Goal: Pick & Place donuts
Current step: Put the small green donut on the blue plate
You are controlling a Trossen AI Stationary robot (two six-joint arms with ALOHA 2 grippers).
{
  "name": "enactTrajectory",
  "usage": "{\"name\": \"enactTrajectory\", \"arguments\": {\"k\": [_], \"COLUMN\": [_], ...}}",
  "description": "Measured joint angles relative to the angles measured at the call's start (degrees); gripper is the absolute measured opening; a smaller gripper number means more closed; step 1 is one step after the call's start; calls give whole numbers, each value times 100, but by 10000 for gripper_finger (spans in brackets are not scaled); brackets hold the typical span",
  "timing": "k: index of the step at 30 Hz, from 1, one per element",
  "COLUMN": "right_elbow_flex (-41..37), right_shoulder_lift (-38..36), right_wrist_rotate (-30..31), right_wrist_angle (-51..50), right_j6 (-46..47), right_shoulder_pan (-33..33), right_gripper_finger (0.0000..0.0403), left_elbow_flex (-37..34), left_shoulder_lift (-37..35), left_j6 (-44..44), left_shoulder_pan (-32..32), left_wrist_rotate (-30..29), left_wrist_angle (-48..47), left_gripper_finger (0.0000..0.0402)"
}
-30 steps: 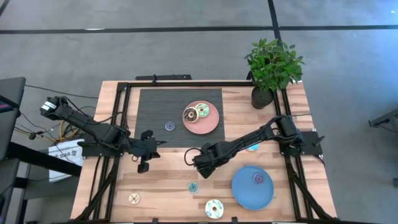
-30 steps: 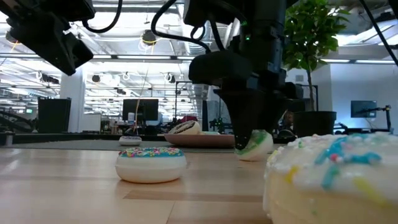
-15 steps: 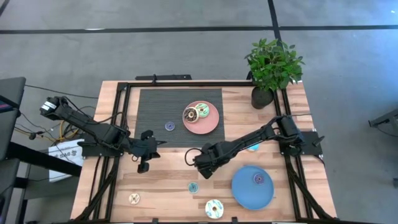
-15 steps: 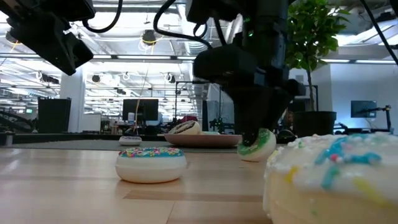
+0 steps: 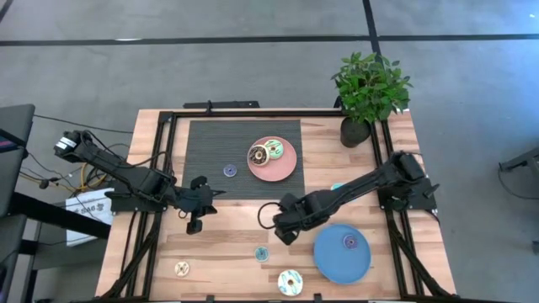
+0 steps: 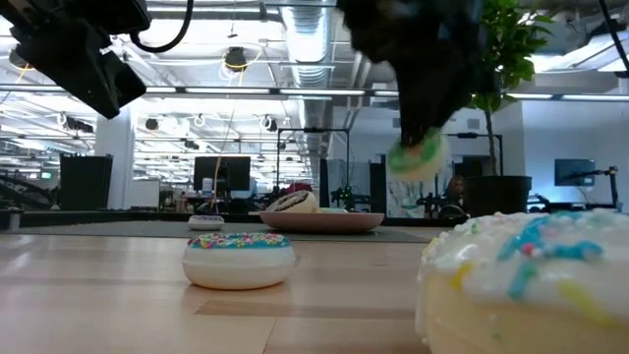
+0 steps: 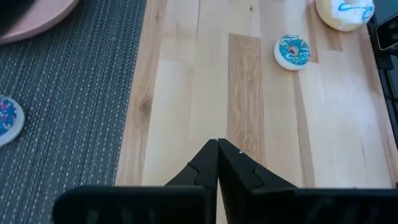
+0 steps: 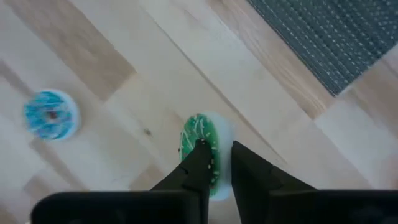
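Note:
My right gripper (image 5: pixel 283 228) is over the wood between the pink plate (image 5: pixel 286 171) and the blue plate (image 5: pixel 337 261), shut on a small green-iced donut (image 8: pixel 200 138). In the low view that donut (image 6: pixel 416 157) hangs in the air. My left gripper (image 7: pixel 217 147) is shut on nothing and waits over the left half of the table (image 5: pixel 193 220). Other donuts lie flat: a blue one (image 5: pixel 262 253), a purple one on the mat (image 5: pixel 230 171), a cream one (image 5: pixel 182 268), a large white one (image 5: pixel 290 282), two on the pink plate (image 5: pixel 264 153), and one on the blue plate (image 5: pixel 349 242). My right gripper pinches the green donut across its thickness, one finger (image 8: pixel 200 163) on the iced face and the other on the white underside (image 8: pixel 225 132). The fingers come from above, pointing down. The donut stands on edge between them, lifted clear of the table.
A dark ribbed mat (image 5: pixel 210 151) covers the far middle of the table. A potted plant (image 5: pixel 367 93) stands at the far right corner. Black frame rails run along the table's edges (image 5: pixel 160 143). Bare wood lies in the middle (image 5: pixel 236 231).
My right gripper has risen and moved a little toward the table's right and near edge, carrying the green donut. The donut was touching the table a second ago and now hangs well above it. The left arm has kept still.

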Motion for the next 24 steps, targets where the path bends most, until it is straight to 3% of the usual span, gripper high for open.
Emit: {"name": "enactTrajectory", "arguments": {"k": [8,18,24], "right_elbow_flex": [-272,-2218,-3250], "right_shoulder_lift": [-911,-2249,-2379], "right_wrist_rotate": [316,1075,1197], "right_wrist_angle": [-612,34,887], "right_j6": [721,3392,4106], "right_shoulder_pan": [917,2309,2526], "right_gripper_finger": [5,8,17], "left_elbow_flex": [0,0,0], "left_shoulder_lift": [0,0,0], "left_j6": [-105,-114,-71], "left_shoulder_pan": [0,2,1], "left_wrist_rotate": [109,86,83], "left_wrist_angle": [102,175,214], "left_gripper_finger": [0,0,0]}}
